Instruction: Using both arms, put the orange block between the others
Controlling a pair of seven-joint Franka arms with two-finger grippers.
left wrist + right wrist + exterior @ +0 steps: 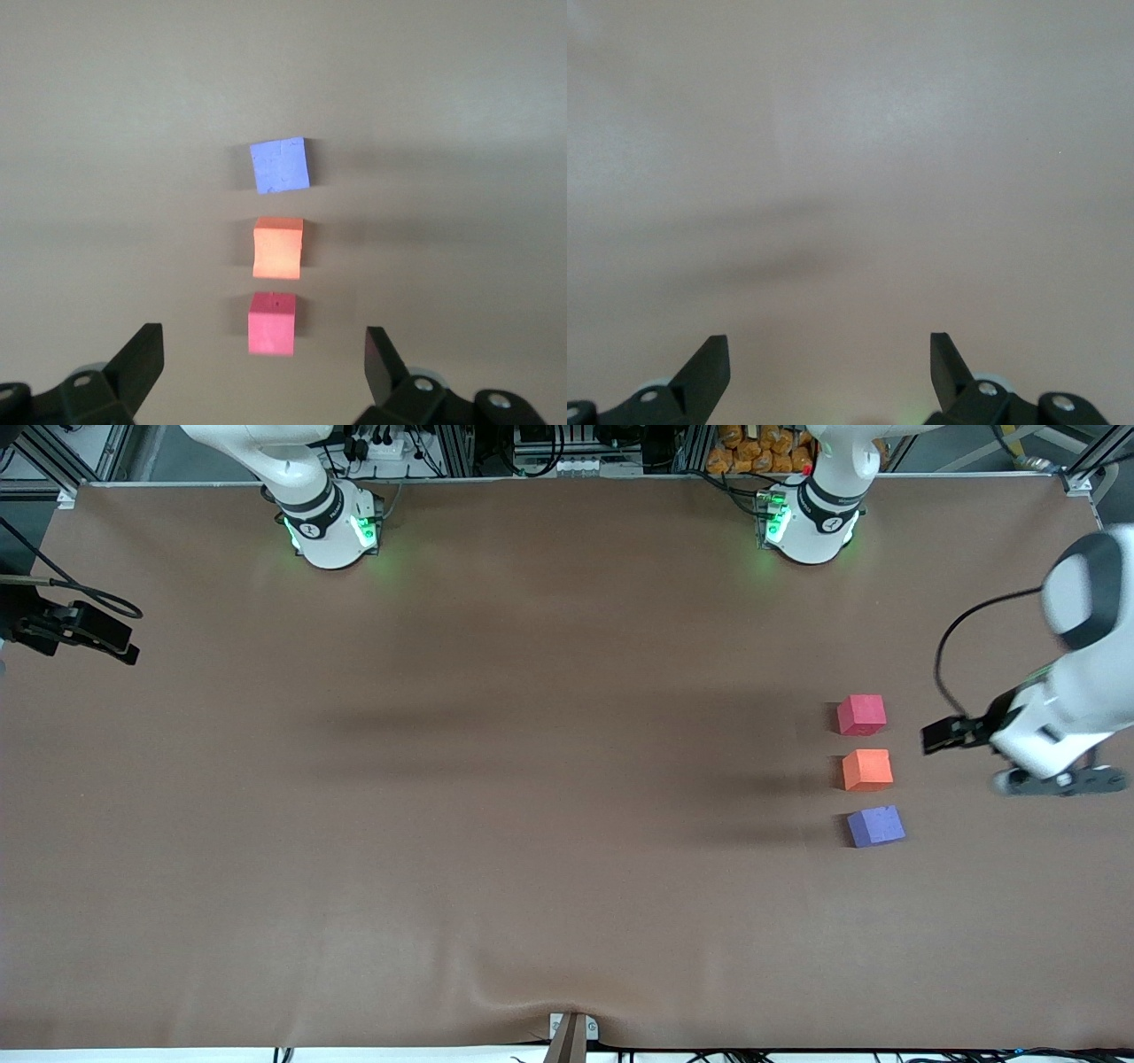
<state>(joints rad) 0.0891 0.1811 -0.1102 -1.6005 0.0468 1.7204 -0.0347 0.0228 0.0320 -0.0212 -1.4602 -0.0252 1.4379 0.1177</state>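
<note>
The orange block (866, 770) (278, 247) rests on the table toward the left arm's end. It sits in a short row between the others, apart from each. The pinkish-red cube (861, 715) (271, 324) is farther from the front camera and the purple-blue cube (875, 825) (280, 165) is nearer. My left gripper (1059, 781) (263, 334) hangs open in the air beside the row, over the table's end, holding nothing. My right gripper (97, 638) (828, 347) stands open over bare cloth at the right arm's end.
A brown cloth (532, 824) covers the whole table, with a small fold at its front edge (567, 1010). The two arm bases (332, 527) (806, 522) stand along the table's back edge.
</note>
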